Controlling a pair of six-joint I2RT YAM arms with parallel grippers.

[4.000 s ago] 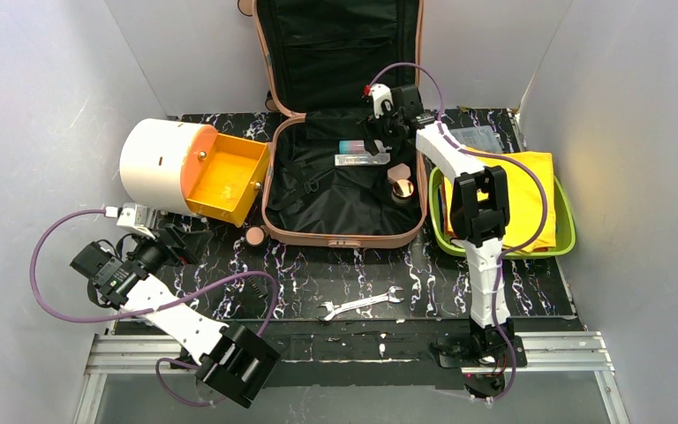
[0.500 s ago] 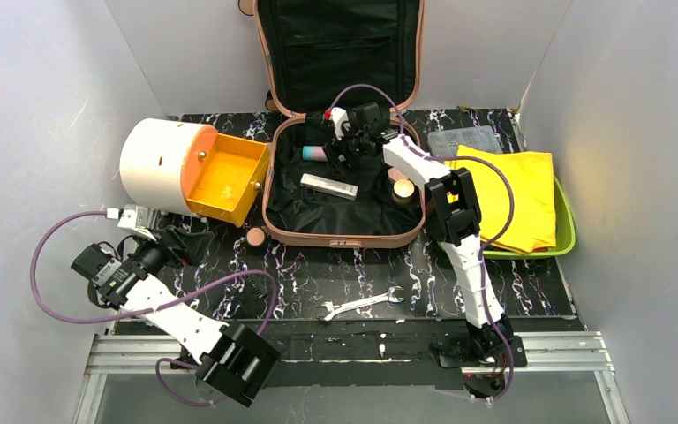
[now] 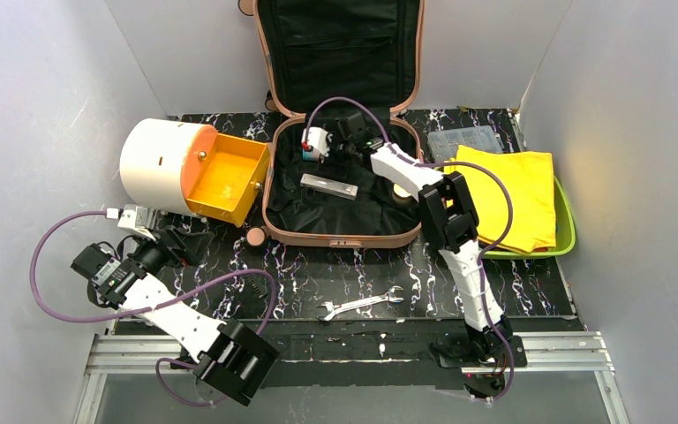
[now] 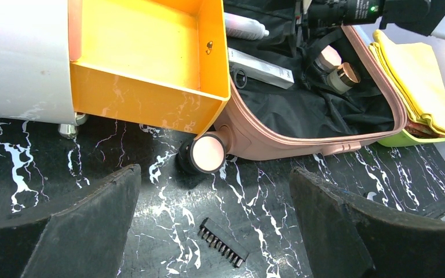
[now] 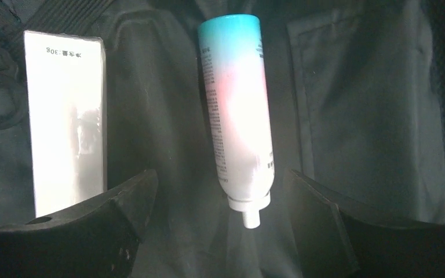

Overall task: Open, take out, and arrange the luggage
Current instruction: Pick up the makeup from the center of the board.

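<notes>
The luggage (image 3: pixel 344 238) is a salmon-pink suitcase lying open, its lid upright against the back wall and its black lining showing. My right gripper (image 3: pixel 307 152) hangs open inside it at the back left. In the right wrist view a white-to-teal tube (image 5: pixel 237 116) lies on the lining, its nozzle end between the open right gripper (image 5: pixel 220 179) fingers, untouched. A white box (image 5: pixel 66 116) lies left of it. My left gripper (image 4: pixel 214 174) is open and empty, well above the table in front of the suitcase wheel (image 4: pixel 210 153).
A cream drum box with an open orange drawer (image 3: pixel 229 172) stands left of the suitcase. A lime tray (image 3: pixel 565 231) holding yellow cloth (image 3: pixel 512 194) sits to the right. Two round jars (image 3: pixel 400 188) rest inside the suitcase. A wrench (image 3: pixel 360 304) and a bit holder (image 4: pixel 223 242) lie on the table.
My right gripper has swung left across the suitcase to hang over the tube. The white box lies nearer the middle than four seconds ago. The left arm has not moved.
</notes>
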